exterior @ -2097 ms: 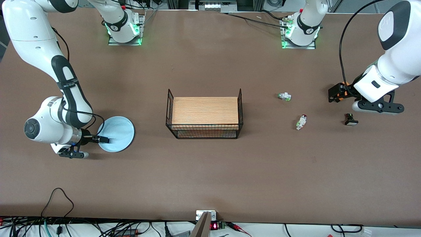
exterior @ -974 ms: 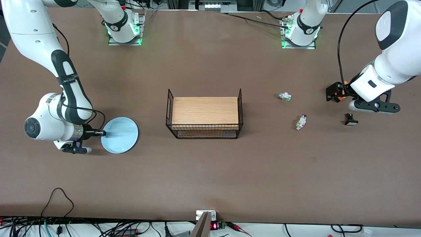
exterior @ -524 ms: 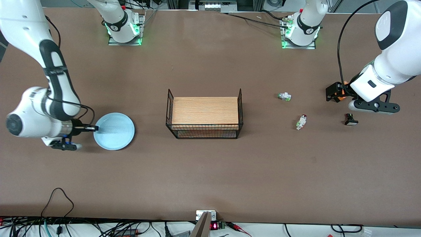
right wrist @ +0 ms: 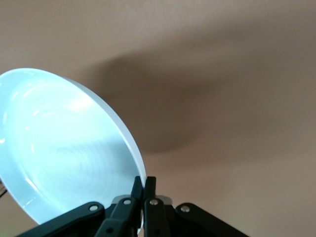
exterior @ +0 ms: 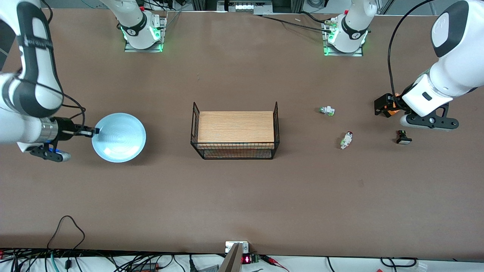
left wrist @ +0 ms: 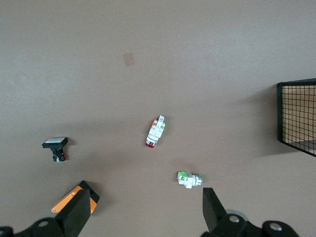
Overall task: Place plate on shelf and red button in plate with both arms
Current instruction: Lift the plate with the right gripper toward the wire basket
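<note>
The pale-blue plate (exterior: 119, 138) is held up off the table and tilted, toward the right arm's end. My right gripper (exterior: 93, 132) is shut on its rim; the right wrist view shows the plate (right wrist: 64, 148) pinched in the gripper (right wrist: 144, 185), its shadow on the table below. The red button (exterior: 346, 140) lies on its side on the table toward the left arm's end, and shows in the left wrist view (left wrist: 155, 132). My left gripper (exterior: 385, 105) hovers open and empty above the table near the buttons, also seen in its wrist view (left wrist: 145, 197).
A black wire basket (exterior: 236, 151) with a wooden board in it stands mid-table; its corner shows in the left wrist view (left wrist: 298, 116). A white-green part without a red cap (exterior: 326, 110) and a black button with a white cap (exterior: 403, 137) lie near the red button.
My right gripper has lifted the plate off the table and carried it toward the right arm's end. The left arm has barely moved; the buttons lie where they were.
</note>
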`<state>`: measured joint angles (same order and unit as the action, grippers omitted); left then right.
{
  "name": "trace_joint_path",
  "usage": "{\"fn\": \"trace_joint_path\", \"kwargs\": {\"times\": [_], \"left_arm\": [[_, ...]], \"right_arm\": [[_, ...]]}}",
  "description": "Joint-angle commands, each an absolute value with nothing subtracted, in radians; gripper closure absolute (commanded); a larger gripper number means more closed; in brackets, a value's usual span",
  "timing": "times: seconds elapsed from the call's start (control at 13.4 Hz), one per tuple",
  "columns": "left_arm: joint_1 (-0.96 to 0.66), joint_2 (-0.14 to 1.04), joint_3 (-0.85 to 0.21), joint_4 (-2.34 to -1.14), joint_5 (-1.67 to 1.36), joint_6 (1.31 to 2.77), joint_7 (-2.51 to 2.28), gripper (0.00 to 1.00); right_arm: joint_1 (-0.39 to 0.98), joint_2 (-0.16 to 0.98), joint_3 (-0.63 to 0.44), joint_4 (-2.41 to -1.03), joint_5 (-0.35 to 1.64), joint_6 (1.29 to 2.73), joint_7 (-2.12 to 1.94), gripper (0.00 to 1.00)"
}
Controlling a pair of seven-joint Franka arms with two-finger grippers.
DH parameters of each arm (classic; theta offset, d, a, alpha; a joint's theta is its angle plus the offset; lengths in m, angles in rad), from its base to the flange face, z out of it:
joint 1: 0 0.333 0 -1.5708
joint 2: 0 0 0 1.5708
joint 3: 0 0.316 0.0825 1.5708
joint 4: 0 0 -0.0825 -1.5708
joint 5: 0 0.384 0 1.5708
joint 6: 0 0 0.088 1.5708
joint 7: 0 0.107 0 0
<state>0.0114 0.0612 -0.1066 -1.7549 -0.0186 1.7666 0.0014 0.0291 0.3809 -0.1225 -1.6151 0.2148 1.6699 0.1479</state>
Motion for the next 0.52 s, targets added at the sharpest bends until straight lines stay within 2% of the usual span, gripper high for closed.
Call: {"fn": "trace_joint_path", "kwargs": {"times": [0.0,0.45], "left_arm": [[0.009,0.072,-0.106,-1.724,-0.031,1.741,-0.002,0.00],[0.009,0.074,-0.106,-1.724,-0.031,1.741,0.000,0.00]], "right_arm": [[0.083,0.302,-0.158,-1.612,0.322,1.571,0.320,1.00],[0.260,0.155,-0.189,-1.605,0.393,1.460,0.688,1.00]]}}
